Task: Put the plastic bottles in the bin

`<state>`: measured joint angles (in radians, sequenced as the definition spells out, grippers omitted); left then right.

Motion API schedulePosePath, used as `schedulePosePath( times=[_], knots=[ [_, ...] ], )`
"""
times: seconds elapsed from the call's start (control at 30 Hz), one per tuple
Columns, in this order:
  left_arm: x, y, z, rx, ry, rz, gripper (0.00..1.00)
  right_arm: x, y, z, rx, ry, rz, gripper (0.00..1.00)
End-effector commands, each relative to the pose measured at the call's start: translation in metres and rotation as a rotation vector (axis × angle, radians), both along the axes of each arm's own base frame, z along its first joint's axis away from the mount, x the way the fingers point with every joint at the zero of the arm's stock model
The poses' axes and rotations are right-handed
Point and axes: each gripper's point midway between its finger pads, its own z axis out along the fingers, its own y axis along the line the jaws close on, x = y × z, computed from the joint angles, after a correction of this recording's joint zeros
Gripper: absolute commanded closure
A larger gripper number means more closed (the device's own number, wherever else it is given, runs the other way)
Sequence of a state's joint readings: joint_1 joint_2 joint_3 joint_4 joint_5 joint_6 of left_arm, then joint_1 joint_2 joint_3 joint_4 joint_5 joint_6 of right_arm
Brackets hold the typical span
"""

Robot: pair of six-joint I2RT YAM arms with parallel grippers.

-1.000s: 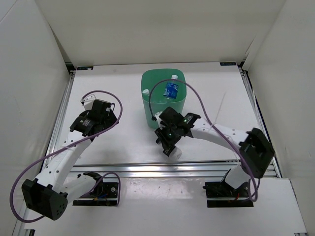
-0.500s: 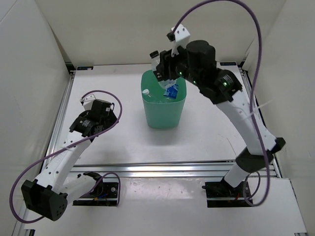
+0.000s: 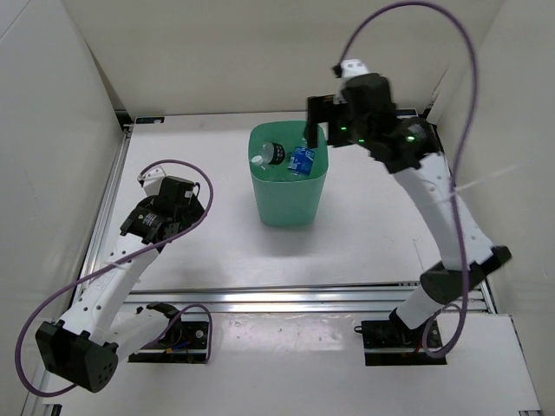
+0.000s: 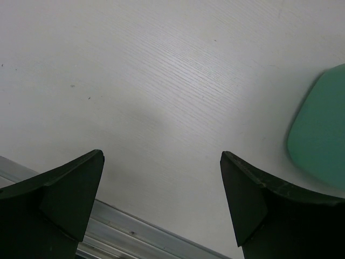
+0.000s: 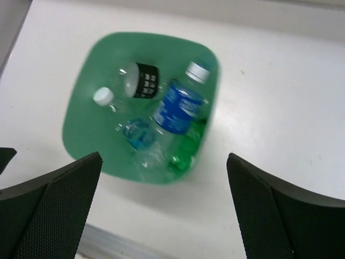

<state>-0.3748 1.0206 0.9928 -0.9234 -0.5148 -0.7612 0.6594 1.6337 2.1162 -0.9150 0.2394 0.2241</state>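
Observation:
The mint-green bin [image 3: 289, 206] stands upright at mid-table. Several plastic bottles lie inside it: a blue-labelled one [image 5: 180, 105], a short one with a dark label [image 5: 142, 80], a clear one [image 5: 141, 141] and a green one [image 5: 190, 144]. My right gripper [image 3: 319, 123] hangs open high over the bin's back right rim with nothing between its fingers [image 5: 64, 199]. My left gripper [image 3: 192, 201] is open and empty, low over the table left of the bin [image 4: 321, 137].
White walls enclose the table on three sides. An aluminium rail [image 3: 286, 299] runs along the near edge, and the same rail [image 4: 129, 232] shows just below the left fingers. A purple cable [image 3: 416, 17] loops above the right arm.
My right arm rose from the table in front of the bin to above it with a bottle, then opened. The bottle now lies in the bin. The left arm stayed still.

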Motion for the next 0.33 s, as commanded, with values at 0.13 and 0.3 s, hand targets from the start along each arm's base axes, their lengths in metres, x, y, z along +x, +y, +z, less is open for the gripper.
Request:
schedulePosePath(
  times=[0.13, 0.3],
  knots=[
    [-0.005, 0.026, 0.009, 0.077, -0.022, 0.133, 0.00, -0.058, -0.052, -0.075, 0.137, 0.484, -0.100, 0.00],
    [-0.013, 0.044, 0.013, 0.144, -0.016, 0.230, 0.00, -0.063, -0.072, -0.076, 0.235, 0.485, -0.156, 0.00]
  ],
)
